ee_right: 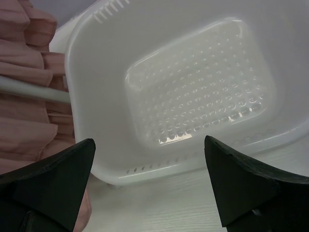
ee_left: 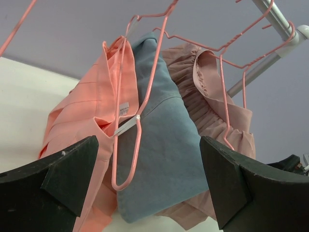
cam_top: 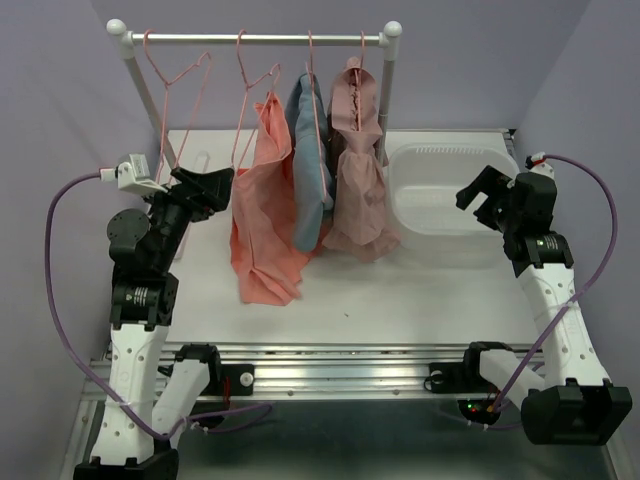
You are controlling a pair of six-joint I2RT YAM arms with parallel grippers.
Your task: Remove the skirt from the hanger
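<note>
Both the left claw (cam_top: 212, 183) and the right claw (cam_top: 478, 196) are standing wide open, holding nothing. The ruffled dusty-pink skirt (cam_top: 358, 190), likely the target, is hanging ahead-right of the left claw, past the coral garment (cam_top: 262, 230) and the blue garment (cam_top: 310, 170). It is looking light and floppy, so I'd pinch its gathered waistband. The white table (cam_top: 420, 290) is lying below both claws, with purple walls closing in around them.

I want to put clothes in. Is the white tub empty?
Empty. The tub shows its bare dotted bottom, nothing inside.
</note>
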